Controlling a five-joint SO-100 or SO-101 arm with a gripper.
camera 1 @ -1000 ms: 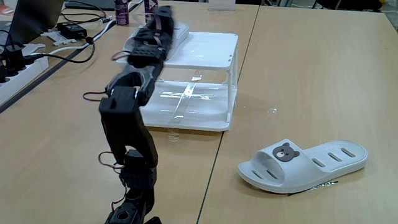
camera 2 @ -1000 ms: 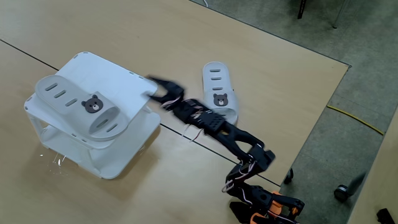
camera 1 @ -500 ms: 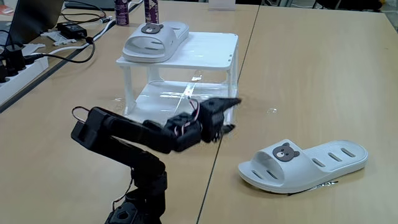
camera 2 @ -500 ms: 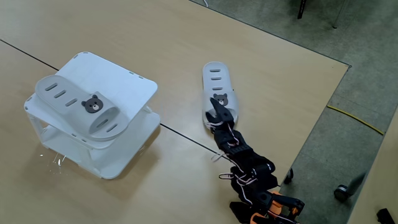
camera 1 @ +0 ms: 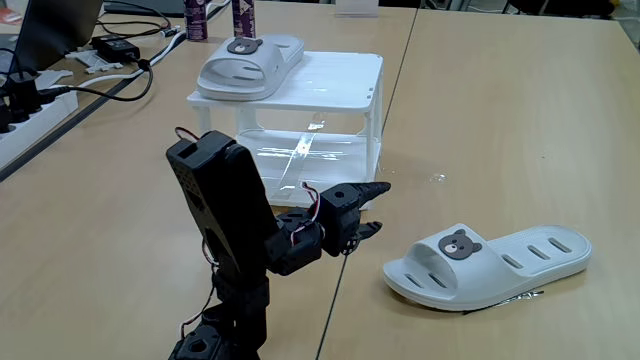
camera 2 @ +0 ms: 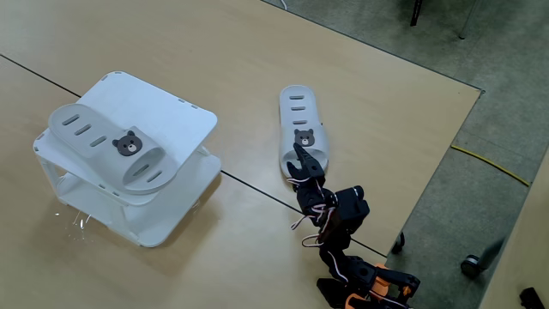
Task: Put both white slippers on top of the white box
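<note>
Side fixed view
Gripper: we see the black gripper (camera 1: 368, 208) held low over the wooden table (camera 1: 500, 120), its fingers parted a little, gripping nothing and touching nothing.
Arm: we see the black arm (camera 1: 225, 215) folded back, its upper link upright near the base.
Change: half a second ago that link lay low and stretched toward the left of this view; we now see it raised, while the gripper has stayed near the same spot.
Slipper on the table: one white slipper with a bear face (camera 1: 490, 263) lies flat, to the right of the gripper and apart from it.
White box: we find the white box (camera 1: 340, 85) behind the arm, with the other white slipper (camera 1: 245, 65) resting on its top at the left corner.
Room: black cables (camera 1: 110, 75) and a power strip (camera 1: 25, 125) lie at the table's left edge.

High fixed view
Gripper: here the gripper (camera 2: 299, 161) points at the toe end of the slipper on the table (camera 2: 302, 129); we cannot tell if they touch.
Change: the arm (camera 2: 334, 210) looks bunched closer to its base than before.
White box: it (camera 2: 171, 116) stands well left, the second slipper (camera 2: 107, 146) lying across its top.
Room: grey carpet (camera 2: 506, 94) and a yellow cable (camera 2: 489, 163) lie beyond the table edge.
</note>
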